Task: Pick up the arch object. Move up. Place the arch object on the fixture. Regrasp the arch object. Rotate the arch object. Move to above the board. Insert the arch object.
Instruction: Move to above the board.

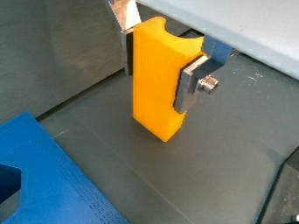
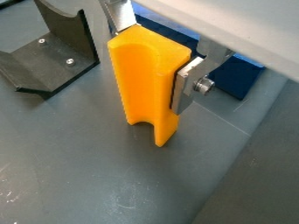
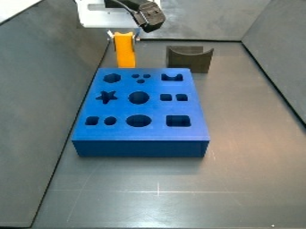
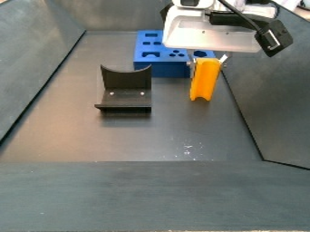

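Observation:
My gripper (image 1: 160,54) is shut on the yellow-orange arch object (image 1: 162,83), which hangs upright, long axis vertical, its lower end just above the grey floor. Both wrist views show the silver fingers (image 2: 187,83) clamping its upper sides; the notch shows at its lower end (image 2: 152,131). In a side view the arch object (image 3: 124,49) is just beyond the far edge of the blue board (image 3: 141,109). The dark fixture (image 4: 122,90) stands empty, apart from the arch object (image 4: 205,79). It also shows in a wrist view (image 2: 52,52).
Grey enclosure walls surround the floor. The board's corner shows in a wrist view (image 1: 47,179), close beside the hanging block. The fixture (image 3: 189,57) stands past the board's far right corner.

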You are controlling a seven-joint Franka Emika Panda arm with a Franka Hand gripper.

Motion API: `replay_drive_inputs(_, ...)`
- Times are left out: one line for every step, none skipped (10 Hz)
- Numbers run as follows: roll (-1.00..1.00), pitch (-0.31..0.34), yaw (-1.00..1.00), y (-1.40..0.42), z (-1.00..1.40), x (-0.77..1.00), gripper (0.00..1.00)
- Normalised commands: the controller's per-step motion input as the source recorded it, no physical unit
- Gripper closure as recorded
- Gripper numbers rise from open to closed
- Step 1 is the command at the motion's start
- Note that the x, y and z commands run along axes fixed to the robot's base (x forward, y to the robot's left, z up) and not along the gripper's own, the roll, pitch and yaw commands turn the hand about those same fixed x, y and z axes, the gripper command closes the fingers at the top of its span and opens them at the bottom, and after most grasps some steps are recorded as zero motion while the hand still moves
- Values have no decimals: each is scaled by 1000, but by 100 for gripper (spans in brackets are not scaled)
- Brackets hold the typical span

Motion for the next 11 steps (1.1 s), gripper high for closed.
replay_drive_inputs(90, -87, -58, -88, 1000, -116, 100)
replay_drive_inputs(90, -83, -58, -88, 1000, -117, 100)
replay_drive_inputs(98, -58, -48, -79, 1000, -117, 100)
replay_drive_inputs(109, -28, -41, -72, 1000, -108, 100)
replay_drive_inputs(118, 0, -32, -67, 1000, -100, 100)
replay_drive_inputs(126, 21, -22, -63, 1000, -95, 100)
replay_drive_inputs(131, 24, -16, -60, 1000, -93, 100)
replay_drive_inputs(134, 21, -12, -58, 1000, -91, 100)
replay_drive_inputs(142, 17, -6, -52, 1000, -87, 100)
replay_drive_inputs(145, 16, -4, -50, 1000, -87, 100)
replay_drive_inputs(148, 8, 1, -45, 1000, -85, 100)
